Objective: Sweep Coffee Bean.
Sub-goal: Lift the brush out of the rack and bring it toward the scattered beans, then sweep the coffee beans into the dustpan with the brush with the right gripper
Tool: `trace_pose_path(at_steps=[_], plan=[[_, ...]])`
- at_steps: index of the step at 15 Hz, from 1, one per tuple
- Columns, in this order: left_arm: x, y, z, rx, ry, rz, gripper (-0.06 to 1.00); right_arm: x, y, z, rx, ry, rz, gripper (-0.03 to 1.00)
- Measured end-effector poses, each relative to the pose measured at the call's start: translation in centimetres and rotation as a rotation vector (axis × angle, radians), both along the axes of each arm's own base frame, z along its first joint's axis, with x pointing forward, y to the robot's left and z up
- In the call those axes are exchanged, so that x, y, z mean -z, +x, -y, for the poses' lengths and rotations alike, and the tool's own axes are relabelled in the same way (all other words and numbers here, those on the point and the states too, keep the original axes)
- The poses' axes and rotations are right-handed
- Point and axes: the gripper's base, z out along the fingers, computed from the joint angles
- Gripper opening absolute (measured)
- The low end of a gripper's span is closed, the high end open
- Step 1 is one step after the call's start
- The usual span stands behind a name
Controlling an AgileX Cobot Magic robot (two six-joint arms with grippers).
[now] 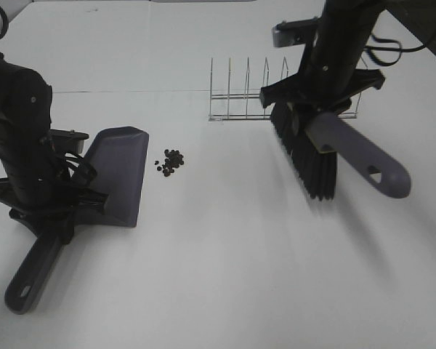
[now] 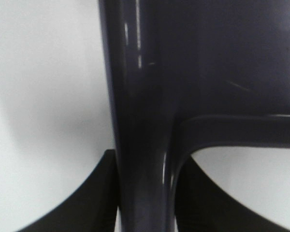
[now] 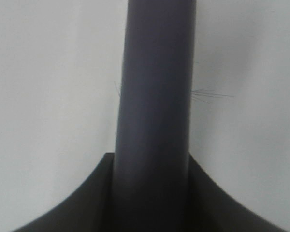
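The coffee beans (image 1: pixel 171 162) lie in a loose dark cluster on the white table, just right of the dustpan's lip. My left gripper (image 1: pixel 54 218) is shut on the handle of the grey dustpan (image 1: pixel 120 173), which rests on the table; the handle fills the left wrist view (image 2: pixel 145 145). My right gripper (image 1: pixel 312 120) is shut on the grey handle of the brush (image 1: pixel 352 149), held above the table to the right of the beans. The black bristles (image 1: pixel 305 156) point down and left. The handle shows in the right wrist view (image 3: pixel 154 111).
A wire dish rack (image 1: pixel 276 94) stands behind the brush, at the back right. The table's far edge runs along the top right corner.
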Motion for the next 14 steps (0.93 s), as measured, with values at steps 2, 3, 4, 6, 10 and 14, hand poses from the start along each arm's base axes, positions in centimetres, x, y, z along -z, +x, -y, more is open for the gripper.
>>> trace_pose_path(at_steps=[2,3,4,6,10,14], plan=[[0.0,0.1,0.0,-0.002,-0.001,0.003,0.26,2.4,0.3,-2.8,-0.046,-0.021,-0.038,0.29],[0.0,0.1,0.0,-0.002,-0.001,0.003,0.26,3.2,0.8,-4.2,-0.076,-0.035,-0.04,0.29],[0.0,0.1,0.0,-0.002,-0.001,0.003,0.26,3.5,1.5,-5.8,-0.106,-0.05,-0.032,0.29],[0.0,0.1,0.0,-0.002,-0.001,0.002,0.26,4.2,2.3,-8.9,-0.164,-0.091,-0.043,0.29],[0.0,0.1,0.0,-0.002,-0.002,0.001,0.26,6.2,2.0,-14.8,-0.31,-0.125,-0.054,0.29],[0.0,0.0,0.1,-0.007,-0.007,-0.001,0.26,5.7,-1.2,-21.9,-0.494,0.055,-0.058,0.29]])
